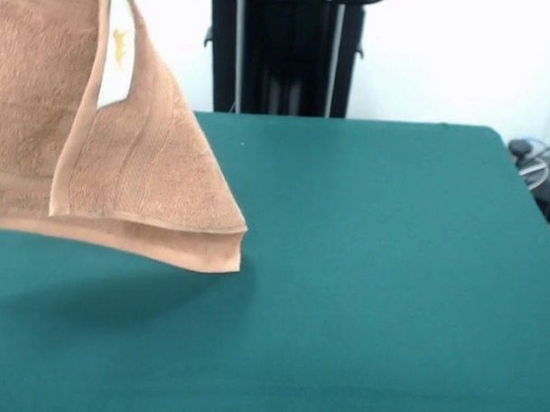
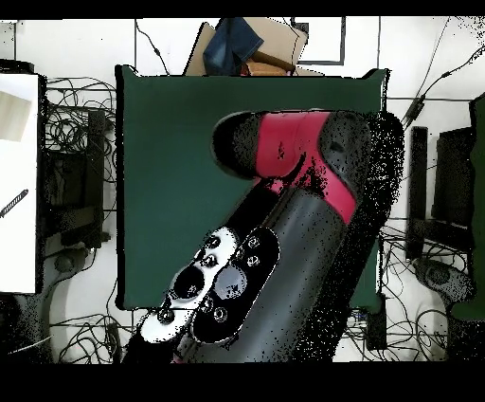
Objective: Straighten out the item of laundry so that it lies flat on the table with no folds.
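Towel (image 1: 123, 164) hangs folded over itself, above the table (image 1: 372, 264) at the front view's left, lower corner clear of the cloth (shadow underneath). Risk: lowered like this, the doubled layers probably land stacked and the fold stays; a slack hold could also let it fall in a heap. Arm (image 2: 303, 161) stretches across the table in the overhead view, hiding the towel. Gripper is closed on the towel.
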Tool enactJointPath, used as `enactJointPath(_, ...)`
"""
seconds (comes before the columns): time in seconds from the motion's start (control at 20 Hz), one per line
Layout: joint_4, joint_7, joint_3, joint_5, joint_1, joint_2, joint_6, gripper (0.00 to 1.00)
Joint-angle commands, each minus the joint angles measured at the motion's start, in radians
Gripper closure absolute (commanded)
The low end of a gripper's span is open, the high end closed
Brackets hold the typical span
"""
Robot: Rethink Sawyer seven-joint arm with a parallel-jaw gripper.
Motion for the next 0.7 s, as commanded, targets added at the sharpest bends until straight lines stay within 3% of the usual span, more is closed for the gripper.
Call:
enactJointPath(0.05,0.175,0.226,-0.050,-0.010,0.100,-0.112,0.109,1.00)
enactJointPath(0.3,0.150,0.215,-0.074,-0.001,0.113,-0.098,0.137,1.00)
enactJointPath(0.7,-0.041,0.216,-0.030,0.036,0.053,0.020,0.181,1.00)
